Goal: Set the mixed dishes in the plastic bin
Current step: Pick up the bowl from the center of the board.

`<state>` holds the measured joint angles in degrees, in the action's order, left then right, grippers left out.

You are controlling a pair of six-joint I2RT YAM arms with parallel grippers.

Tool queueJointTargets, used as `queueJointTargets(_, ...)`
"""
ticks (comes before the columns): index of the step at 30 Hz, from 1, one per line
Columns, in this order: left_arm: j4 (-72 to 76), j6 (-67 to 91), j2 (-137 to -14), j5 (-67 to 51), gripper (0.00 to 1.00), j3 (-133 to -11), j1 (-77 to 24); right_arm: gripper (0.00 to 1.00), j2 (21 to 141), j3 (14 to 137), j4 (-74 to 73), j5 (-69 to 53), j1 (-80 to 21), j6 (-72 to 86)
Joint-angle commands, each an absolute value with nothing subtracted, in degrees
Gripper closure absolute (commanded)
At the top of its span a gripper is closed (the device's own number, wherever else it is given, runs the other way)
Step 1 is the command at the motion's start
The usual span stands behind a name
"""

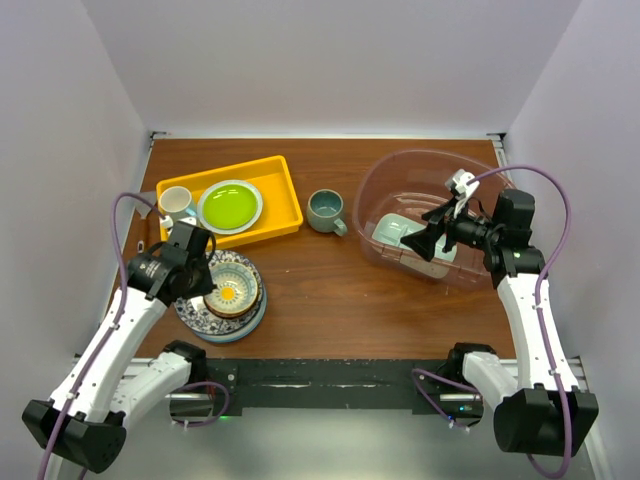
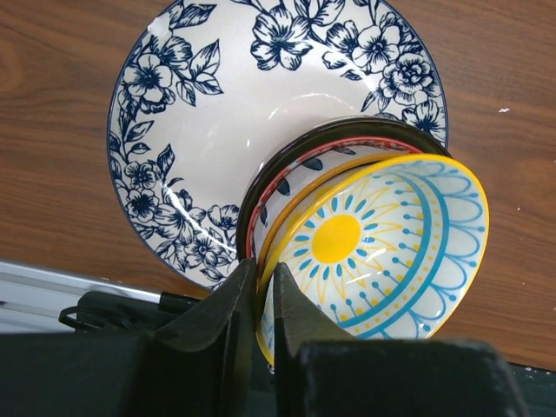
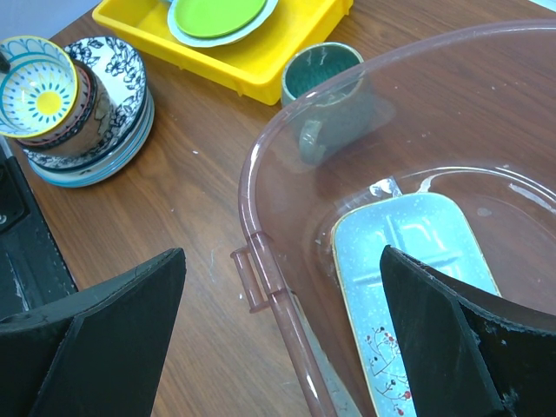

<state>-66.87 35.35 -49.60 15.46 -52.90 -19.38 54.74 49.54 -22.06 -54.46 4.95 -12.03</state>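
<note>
The left pincer point(image 2: 265, 274) pinches the rim of the yellow-middle bowl point(image 2: 373, 252). The bowl tilts on a stack of dishes on the blue flower plate point(image 2: 217, 113), on the bench point(image 1: 330, 290). The right pincer point(image 1: 428, 243) is spread wide over the plastic bin point(image 3: 261, 174). The mint tray point(image 3: 417, 261) lies inside the bin. The mug point(image 1: 325, 210) stands just beside the bin.

A: What sort of place am I driving in?
B: Looks to me like a robot lab booth — plain white panel walls point(image 1: 60, 120) box in the brown wooden tabletop point(image 1: 330, 290), and I see two white robot arms point(image 1: 105, 345) trailing purple cables point(image 1: 114, 235), bolted to a black base rail point(image 1: 330, 378).
</note>
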Motion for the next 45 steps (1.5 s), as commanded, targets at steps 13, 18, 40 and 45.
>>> queueJointTargets(13,-66.97,34.89,-48.43,15.38,1.00,-60.73,-19.60,0.02,54.14,50.80,-21.80,-53.44,5.27,-13.36)
queueJointTargets(18,-66.54,34.19,-48.78,14.77,1.00,-58.99,-19.60,0.02,54.14,50.80,-21.88,-53.35,5.19,-13.36)
queueJointTargets(40,-59.07,34.54,-42.46,4.93,1.00,-61.96,-19.60,0.02,54.32,50.89,-22.50,-54.05,5.19,-14.33)
queueJointTargets(45,-54.41,34.37,-41.05,0.28,1.00,-60.91,-19.60,0.02,54.49,50.98,-22.76,-54.93,5.19,-14.85)
